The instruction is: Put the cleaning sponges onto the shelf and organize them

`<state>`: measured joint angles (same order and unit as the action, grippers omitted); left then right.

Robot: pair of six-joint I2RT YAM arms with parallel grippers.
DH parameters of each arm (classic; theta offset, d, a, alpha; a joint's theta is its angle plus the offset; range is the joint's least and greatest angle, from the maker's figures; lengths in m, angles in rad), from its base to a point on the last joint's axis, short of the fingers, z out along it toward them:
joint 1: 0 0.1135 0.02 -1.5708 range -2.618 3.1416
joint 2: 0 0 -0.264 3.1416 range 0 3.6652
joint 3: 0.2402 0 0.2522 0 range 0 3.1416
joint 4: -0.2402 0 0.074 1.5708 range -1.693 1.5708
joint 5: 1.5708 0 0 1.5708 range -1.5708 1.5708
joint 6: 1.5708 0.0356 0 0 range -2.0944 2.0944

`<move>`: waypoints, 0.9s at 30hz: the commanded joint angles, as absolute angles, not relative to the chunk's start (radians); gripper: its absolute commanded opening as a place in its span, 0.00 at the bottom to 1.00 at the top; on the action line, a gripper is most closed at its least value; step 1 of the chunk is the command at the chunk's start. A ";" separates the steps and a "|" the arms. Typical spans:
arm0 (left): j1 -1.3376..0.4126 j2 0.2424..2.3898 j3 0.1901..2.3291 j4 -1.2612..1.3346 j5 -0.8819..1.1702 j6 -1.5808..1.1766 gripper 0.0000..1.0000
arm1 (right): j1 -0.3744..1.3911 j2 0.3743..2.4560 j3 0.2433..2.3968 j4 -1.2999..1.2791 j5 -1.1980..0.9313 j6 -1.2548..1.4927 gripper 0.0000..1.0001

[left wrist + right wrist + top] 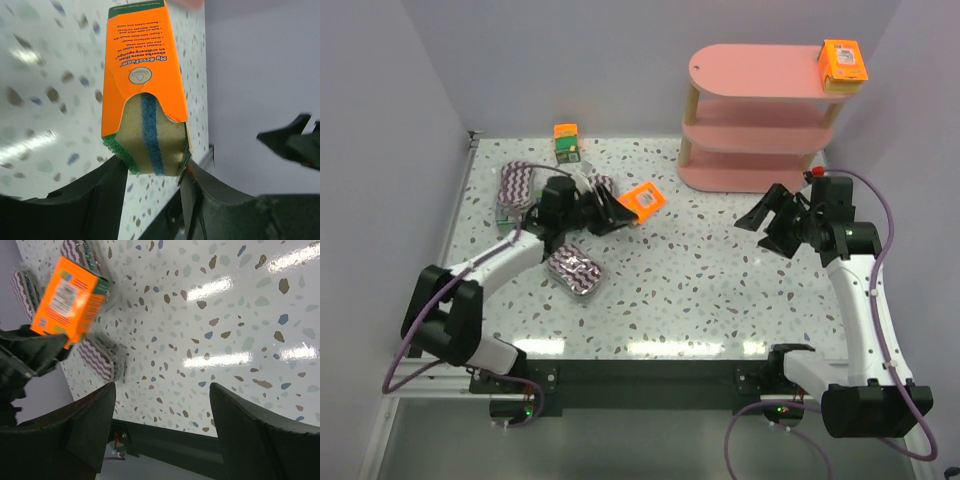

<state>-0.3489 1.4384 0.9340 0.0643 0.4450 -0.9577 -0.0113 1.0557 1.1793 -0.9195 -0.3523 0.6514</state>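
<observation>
While my left gripper (620, 212) clamps orange pack (642, 203) by one end for run to shelf (750, 68), right gripper (767, 216) hovers, jaws apart

Speckled white terrazzo table (720, 290), pale lilac walls (380, 100), glare streaks near front edge.

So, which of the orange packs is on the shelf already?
The orange pack lying at the right end of the top board of the shelf. Another orange one is held up by the left gripper.
</observation>
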 commanded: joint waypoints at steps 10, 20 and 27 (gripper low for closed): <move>-0.658 1.701 0.658 0.873 0.437 -1.354 0.62 | -0.009 1.049 1.054 -0.842 -0.385 0.620 0.79; -0.762 1.550 0.624 0.484 0.348 -1.304 1.00 | -0.009 1.068 0.988 -0.922 -0.331 0.555 0.78; -0.761 1.372 0.738 -0.105 0.356 -1.146 1.00 | 0.035 1.114 0.963 -0.950 -0.305 0.523 0.47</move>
<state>-0.7639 1.4403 0.6807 0.1795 0.3733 -1.2430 0.0200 1.0954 0.9745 -0.9276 -0.3298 0.5560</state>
